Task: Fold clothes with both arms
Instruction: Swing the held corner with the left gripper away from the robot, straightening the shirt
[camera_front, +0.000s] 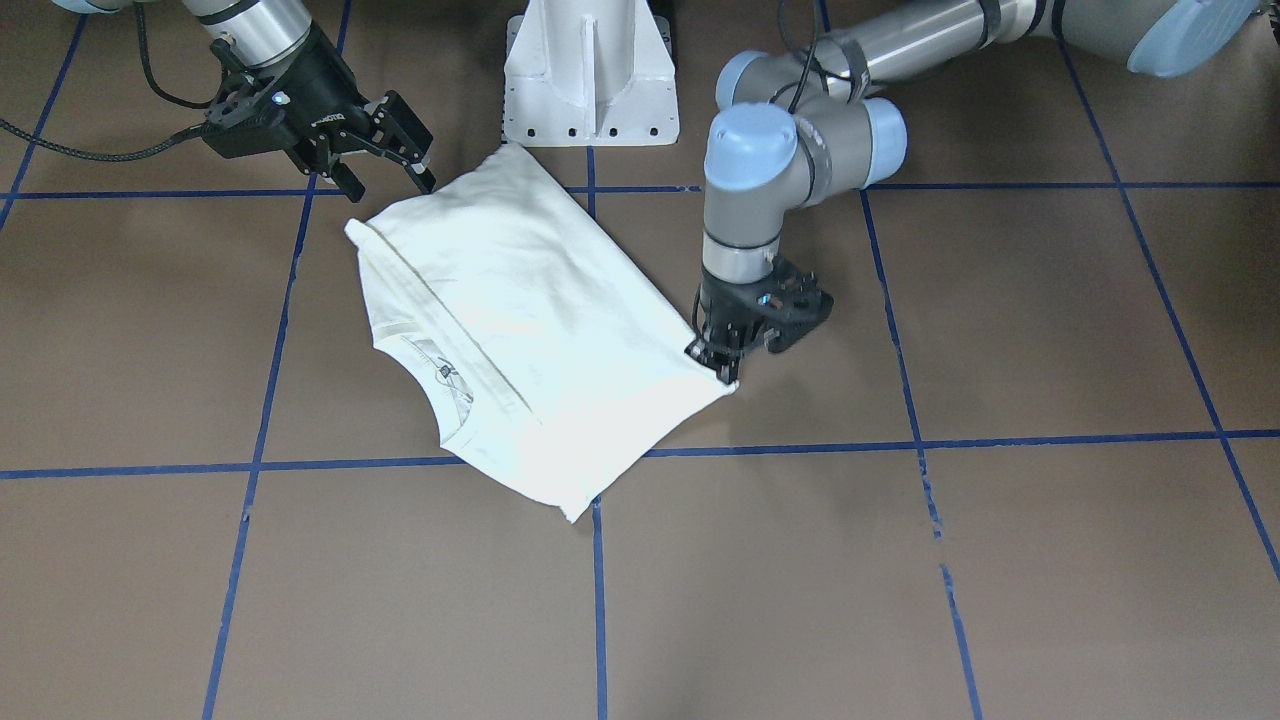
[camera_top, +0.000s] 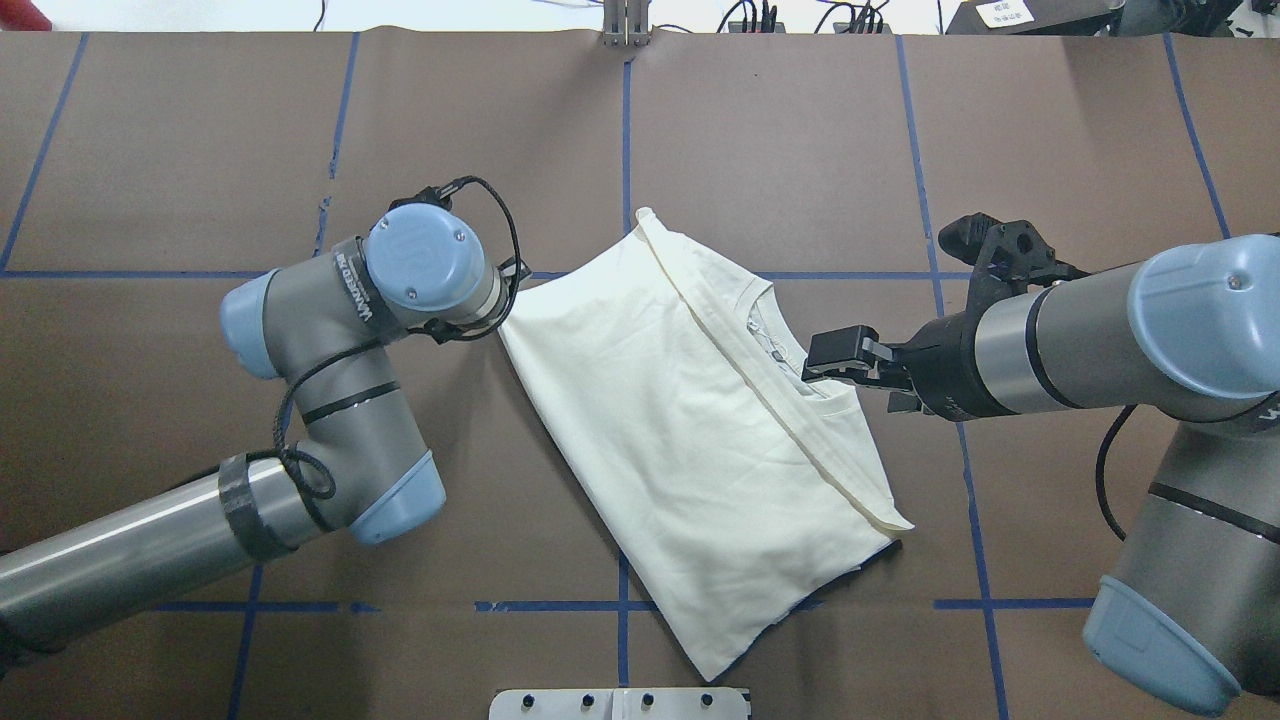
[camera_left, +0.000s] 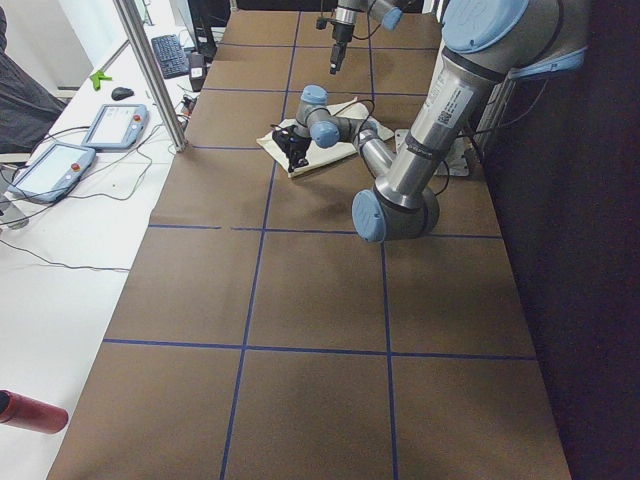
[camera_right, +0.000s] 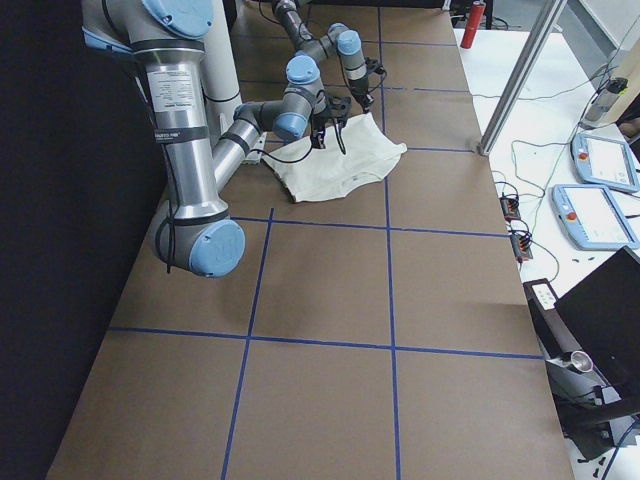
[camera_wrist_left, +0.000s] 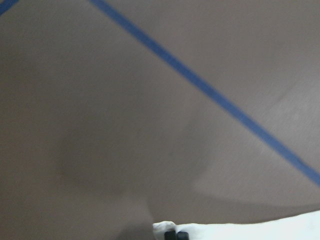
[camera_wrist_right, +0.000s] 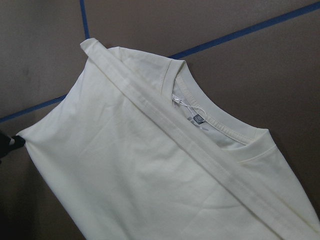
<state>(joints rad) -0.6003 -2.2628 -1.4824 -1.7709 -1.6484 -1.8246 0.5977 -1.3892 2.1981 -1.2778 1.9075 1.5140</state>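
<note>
Pointing straight down just right of centre in the front-facing view, the left gripper (camera_front: 718, 365) is pinched closed on the right-hand corner of the shirt (camera_front: 530, 320). The left wrist view shows its fingertips (camera_wrist_left: 175, 235) close together at the bottom edge, with a scrap of white cloth against them. The right gripper (camera_front: 388, 178), in the upper left of the front-facing frame, has its fingers spread and grasps nothing. It is close to the shirt's upper edge, but raised clear of the cloth.

The table (camera_top: 200, 150) is a brown surface crossed by blue tape lines and fills the front-facing view. The left arm (camera_top: 330, 400) reaches in from the lower left of the overhead frame, and the right arm (camera_top: 1100, 330) from the right edge.

The shirt is cream-white and lies flat and askew at the middle of the table. It is folded into a rough rectangle, with a doubled band of cloth running along its length. A white base (camera_front: 590, 80) stands at the top centre of the front-facing frame, just beside the shirt's upper corner. The collar (camera_wrist_right: 220, 125) faces up beside the band, with a small label (camera_wrist_right: 197, 119) inside it.
</note>
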